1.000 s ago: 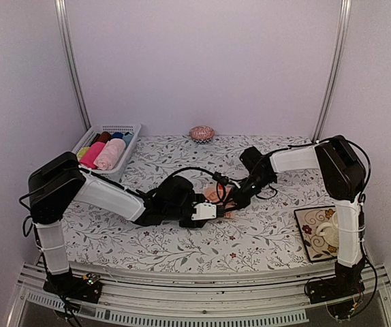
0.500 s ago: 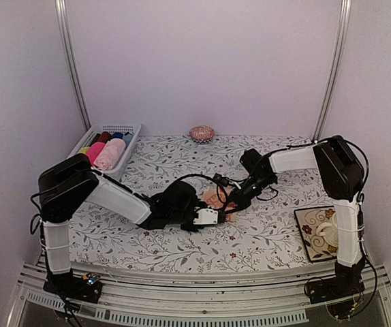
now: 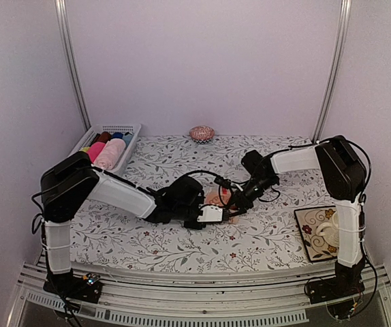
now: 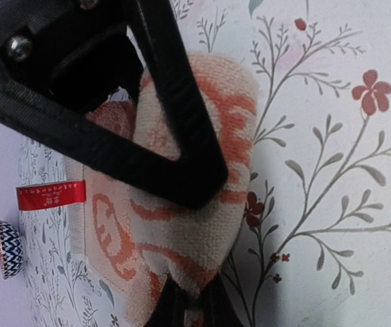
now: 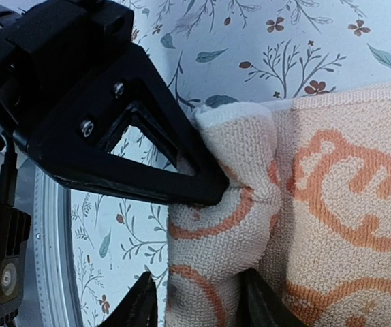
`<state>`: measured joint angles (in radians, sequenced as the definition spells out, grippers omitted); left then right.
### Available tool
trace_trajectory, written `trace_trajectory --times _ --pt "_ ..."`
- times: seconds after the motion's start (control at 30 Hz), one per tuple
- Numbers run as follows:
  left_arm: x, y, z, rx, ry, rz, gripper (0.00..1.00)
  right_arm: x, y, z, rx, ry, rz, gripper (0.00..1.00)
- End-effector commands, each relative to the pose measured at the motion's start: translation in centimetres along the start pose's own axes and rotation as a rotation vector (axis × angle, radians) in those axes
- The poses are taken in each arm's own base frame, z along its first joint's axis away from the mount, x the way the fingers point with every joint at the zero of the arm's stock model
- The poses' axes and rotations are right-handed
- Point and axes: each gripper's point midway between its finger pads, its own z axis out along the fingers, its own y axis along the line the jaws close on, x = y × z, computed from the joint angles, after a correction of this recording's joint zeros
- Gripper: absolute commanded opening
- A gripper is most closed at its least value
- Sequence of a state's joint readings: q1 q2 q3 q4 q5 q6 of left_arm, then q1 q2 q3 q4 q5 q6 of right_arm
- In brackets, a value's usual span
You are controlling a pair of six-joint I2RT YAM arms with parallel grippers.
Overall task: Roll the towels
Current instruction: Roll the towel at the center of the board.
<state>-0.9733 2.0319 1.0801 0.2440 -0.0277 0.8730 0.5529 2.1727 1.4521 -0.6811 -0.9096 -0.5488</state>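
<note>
At mid-surface (image 3: 148, 238), the left pincer (image 4: 192, 242) has just nipped shut on the towel (image 4: 229, 136) while the right pincer (image 5: 199, 252) has spread.
Over the last second the left arm (image 3: 120, 197) has slid in toward the right arm (image 3: 298, 158), and both now meet over the towel, which lies bunched and part rolled between them, well apart from the basket (image 3: 131, 129) where the pink towel (image 3: 111, 153) sits rolled. Left jaws, wide a second ago, now pinch a fold of cloth. Right jaws, tight then, stand part-way apart around the fold's bulge, upper tip touching it; whether they still grip I cannot tell. It looks like a handover: the left probably pins the roll so the right can re-grip further along, with rolling under way but unfinished.
</note>
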Motion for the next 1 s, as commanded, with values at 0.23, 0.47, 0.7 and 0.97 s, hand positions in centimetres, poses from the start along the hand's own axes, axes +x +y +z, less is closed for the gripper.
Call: trace_trajectory --times 0.23,0.47,0.7,0.97 --pt "0.2 -7.0 -0.3 0.505 0.108 -0.209 0.0 -0.3 -1.9 -6.5 0.484 0.001 -0.18 0.66" --pt "-0.7 -5.9 -0.8 0.646 0.136 -0.353 0.0 0.3 -0.1 -9.3 0.642 -0.094 -0.303 0.68" --pt "-2.2 -4.9 -0.8 0.743 0.169 -0.483 0.0 2.8 1.7 -11.2 0.782 -0.202 -0.354 0.68" --pt "-2.9 -3.5 -0.2 0.821 0.174 -0.642 0.0 3.7 4.3 -9.6 0.771 -0.152 -0.536 0.68"
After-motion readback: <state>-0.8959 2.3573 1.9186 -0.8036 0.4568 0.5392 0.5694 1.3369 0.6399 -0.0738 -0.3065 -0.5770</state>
